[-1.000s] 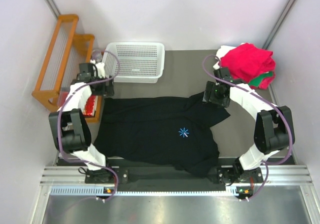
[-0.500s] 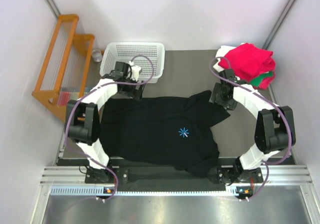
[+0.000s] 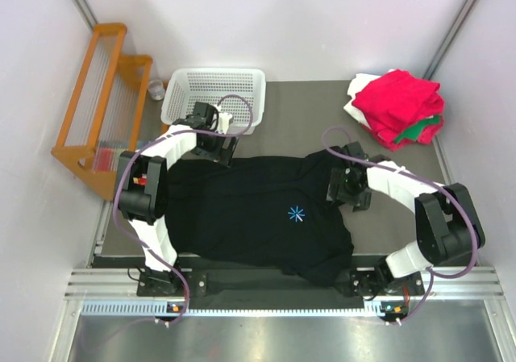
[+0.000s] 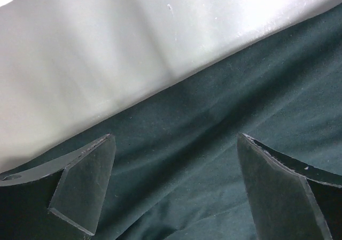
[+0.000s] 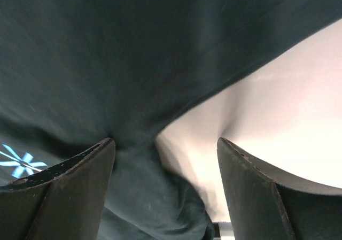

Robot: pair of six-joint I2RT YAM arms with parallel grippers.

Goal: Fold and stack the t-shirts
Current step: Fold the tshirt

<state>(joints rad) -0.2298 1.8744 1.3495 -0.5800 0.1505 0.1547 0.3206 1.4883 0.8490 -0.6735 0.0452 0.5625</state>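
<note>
Grey tabletop [image 3: 298, 108] held a limp black shirt [image 3: 250, 209] spread at centre, likely soft and best pinched at its edges, with the left gripper [image 4: 175, 137] at eleven o'clock and the right gripper [image 5: 165, 140] at three o'clock both open-jawed.

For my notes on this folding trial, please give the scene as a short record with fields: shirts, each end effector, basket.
black t-shirt: spread out, unfolded, blue mark facing up
folded stack: red on top, green and white beneath, far right corner
left end effector: open, over the shirt's far edge
right end effector: open, over the shirt's right edge
basket: white, beyond the shirt, left of centre
</note>
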